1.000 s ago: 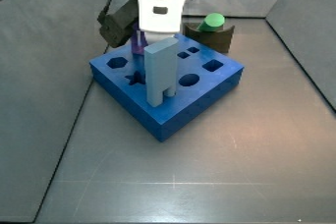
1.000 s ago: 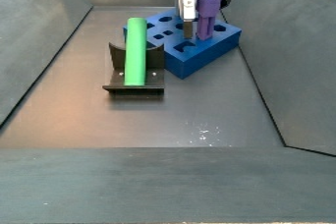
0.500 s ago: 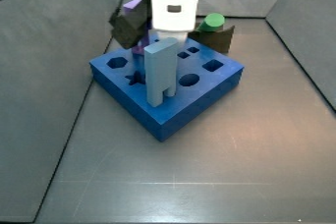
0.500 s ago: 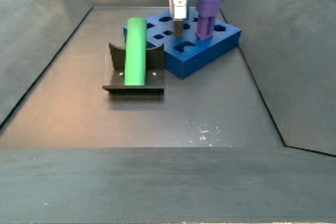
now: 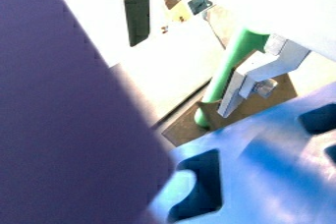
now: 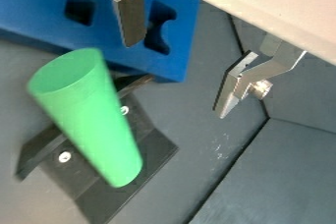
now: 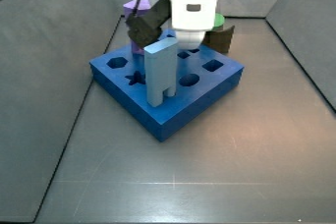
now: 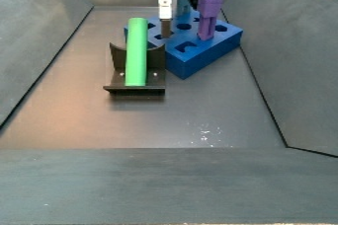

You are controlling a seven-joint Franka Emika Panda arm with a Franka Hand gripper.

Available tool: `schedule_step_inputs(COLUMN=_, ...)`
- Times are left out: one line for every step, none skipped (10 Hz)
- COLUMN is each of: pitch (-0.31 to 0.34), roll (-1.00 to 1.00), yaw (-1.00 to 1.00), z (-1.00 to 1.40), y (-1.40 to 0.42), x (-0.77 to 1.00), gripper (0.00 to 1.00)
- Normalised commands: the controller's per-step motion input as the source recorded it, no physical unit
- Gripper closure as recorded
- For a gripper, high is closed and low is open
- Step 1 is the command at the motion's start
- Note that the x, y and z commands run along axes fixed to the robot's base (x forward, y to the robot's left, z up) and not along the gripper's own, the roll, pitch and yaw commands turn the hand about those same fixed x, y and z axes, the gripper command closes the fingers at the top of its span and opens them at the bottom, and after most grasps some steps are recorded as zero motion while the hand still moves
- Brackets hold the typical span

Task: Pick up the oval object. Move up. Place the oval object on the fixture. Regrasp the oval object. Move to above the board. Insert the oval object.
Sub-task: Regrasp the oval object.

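Since a second ago the gripper (image 8: 164, 22) has left the purple pentagonal peg (image 8: 208, 16) standing in the blue square board with shaped holes (image 8: 215, 44) and shifted sideways toward the fixture side; the purple peg now stands free.

Side views: in one, the white gripper body (image 7: 192, 12) hangs over the board's far half (image 7: 125, 81), behind the upright light-blue rectangular peg (image 7: 160, 69); the purple peg top (image 7: 136, 9) shows just beside it. Fingertips are hidden there. In the other, the long bright green oval peg (image 8: 136, 49) lies in the notch of the dark fixture block on its base plate (image 8: 132, 89), near the board's edge. It rests cradled and tilted, likely so that it can be regrasped lengthwise. The gripper sits above the board's corner nearest the fixture.

Wrist views: the silver plate fingers (image 6: 128, 10) stand spread wide with nothing between them; the green oval peg (image 6: 92, 110) leans on the fixture (image 6: 98, 174), apart from both fingers. The other wrist view shows the green peg (image 5: 234, 63) past one finger (image 5: 247, 79), with a purple blur filling the left part of the frame.

Judgement: the regrasp step is next. The floor (image 8: 199, 111) around the fixture is open; the tight side is the board edge and the two standing pegs close behind the gripper.
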Motion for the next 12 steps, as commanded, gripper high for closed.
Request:
schedule_step_inputs(pitch=0.073, roll=0.1, yaw=0.01, z=-0.03, y=-0.02, x=1.0, gripper=0.0)
schedule_step_inputs(pitch=0.088, roll=0.11, yaw=0.01, z=-0.03, y=-0.02, x=0.95, gripper=0.0)
schedule_step_inputs(pitch=0.102, roll=0.11, yaw=0.02, z=-0.03, y=-0.01, x=0.84, gripper=0.0)
schedule_step_inputs(pitch=0.11, roll=0.11, yaw=0.02, z=-0.03, y=-0.01, x=0.77, gripper=0.0)
schedule_step_inputs(pitch=0.114, roll=0.11, yaw=0.04, z=-0.03, y=-0.01, x=0.69, gripper=0.0)
schedule_step_inputs(pitch=0.116, roll=0.11, yaw=0.04, z=-0.03, y=-0.01, x=0.62, gripper=0.0)
schedule_step_inputs(pitch=0.12, roll=0.11, yaw=0.05, z=-0.03, y=-0.01, x=0.52, gripper=0.0)
schedule_step_inputs(pitch=0.123, roll=0.11, yaw=0.06, z=-0.03, y=-0.01, x=0.46, gripper=0.0)
schedule_step_inputs(pitch=0.122, roll=0.11, yaw=0.07, z=-0.02, y=-0.02, x=0.39, gripper=0.0)
schedule_step_inputs(pitch=0.123, roll=0.11, yaw=0.07, z=-0.03, y=-0.02, x=0.33, gripper=0.0)
schedule_step_inputs(pitch=0.122, roll=0.11, yaw=0.08, z=-0.03, y=-0.02, x=0.26, gripper=0.0)
schedule_step_inputs(pitch=0.121, roll=0.11, yaw=0.08, z=-0.02, y=-0.02, x=0.19, gripper=0.0)
